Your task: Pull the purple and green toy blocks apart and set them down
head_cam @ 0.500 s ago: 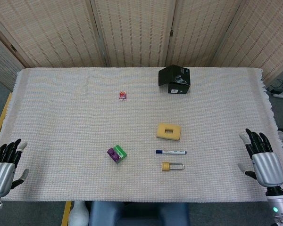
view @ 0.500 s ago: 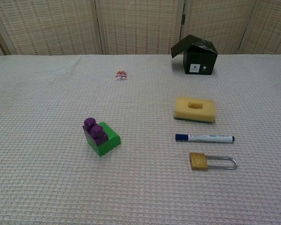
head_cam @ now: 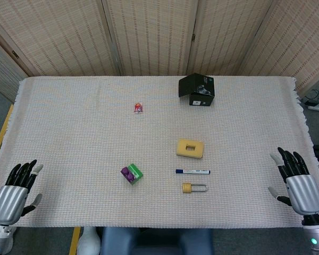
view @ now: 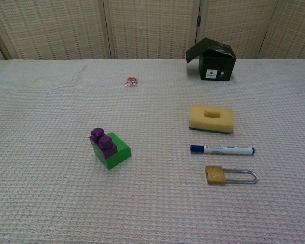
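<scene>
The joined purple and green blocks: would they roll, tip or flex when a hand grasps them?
The joined blocks look like rigid plastic, so probably stiff and light. Flat faces suggest no rolling. The purple block sits on one side of the green block, so a push there might tip or slide the pair on the cloth.

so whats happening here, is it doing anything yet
Nothing is being handled. The purple block is stuck on the green block, and the pair sits untouched on the table, left of the marker and padlock. The left hand and right hand hover open at the near corners, far from the blocks.
</scene>
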Tool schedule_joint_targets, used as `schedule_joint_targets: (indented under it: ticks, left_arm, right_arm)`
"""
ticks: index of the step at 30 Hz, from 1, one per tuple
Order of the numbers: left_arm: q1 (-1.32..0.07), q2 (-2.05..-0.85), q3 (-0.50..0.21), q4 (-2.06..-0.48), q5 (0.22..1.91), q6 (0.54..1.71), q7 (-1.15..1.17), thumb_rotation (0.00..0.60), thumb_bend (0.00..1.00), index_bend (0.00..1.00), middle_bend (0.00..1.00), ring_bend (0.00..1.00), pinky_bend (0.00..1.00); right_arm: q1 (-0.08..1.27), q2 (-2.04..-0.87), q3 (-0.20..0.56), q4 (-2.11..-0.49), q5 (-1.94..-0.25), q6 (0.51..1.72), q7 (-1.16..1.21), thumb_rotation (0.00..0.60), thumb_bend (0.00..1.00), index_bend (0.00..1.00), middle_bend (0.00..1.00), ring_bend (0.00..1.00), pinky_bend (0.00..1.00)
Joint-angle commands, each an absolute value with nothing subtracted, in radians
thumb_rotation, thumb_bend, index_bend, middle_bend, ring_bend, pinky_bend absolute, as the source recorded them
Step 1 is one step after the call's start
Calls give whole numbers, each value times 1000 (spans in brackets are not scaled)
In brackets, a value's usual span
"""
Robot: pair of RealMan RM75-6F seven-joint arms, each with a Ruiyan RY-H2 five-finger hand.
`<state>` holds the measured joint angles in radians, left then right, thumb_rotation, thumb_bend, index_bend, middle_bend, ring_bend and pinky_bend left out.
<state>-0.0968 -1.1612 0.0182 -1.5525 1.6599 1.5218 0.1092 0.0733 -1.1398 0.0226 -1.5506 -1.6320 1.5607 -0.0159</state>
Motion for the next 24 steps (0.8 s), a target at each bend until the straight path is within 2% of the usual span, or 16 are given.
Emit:
schedule_joint_targets:
  ticks: [1,3,6,11,17,24]
  left_arm:
    - [-118,-1184,31,-1549,1698,1499,170,600,405,227,0,0,0]
    - [-180,-1174,54,-1598,1765,1421,144,600,405,231,0,0,0]
    - [-226,-1172,53,-1630,1804,1362,226,600,406,291,0,0,0]
    - [-311,-1190,41,-1703,1800,1239,218,600,405,299,0,0,0]
    - [-407,-1264,-36,-1705,1682,1096,288,600,405,286,0,0,0]
    - [-484,-1304,-78,-1771,1537,961,378,600,376,250,0,0,0]
  right_arm:
    - [69,-1139,21,-1550,-1636,1568,-14,600,249,0,0,0,0]
    - [70,-1142,21,-1547,-1638,1566,-16,600,250,0,0,0,0]
    - [75,-1138,17,-1546,-1640,1554,-1,600,250,0,0,0,0]
    - [78,-1134,22,-1546,-1631,1547,12,600,250,0,0,0,0]
    - [91,-1131,41,-1542,-1579,1508,29,600,250,0,0,0,0]
    - [100,-1125,53,-1538,-1547,1482,51,600,250,0,0,0,0]
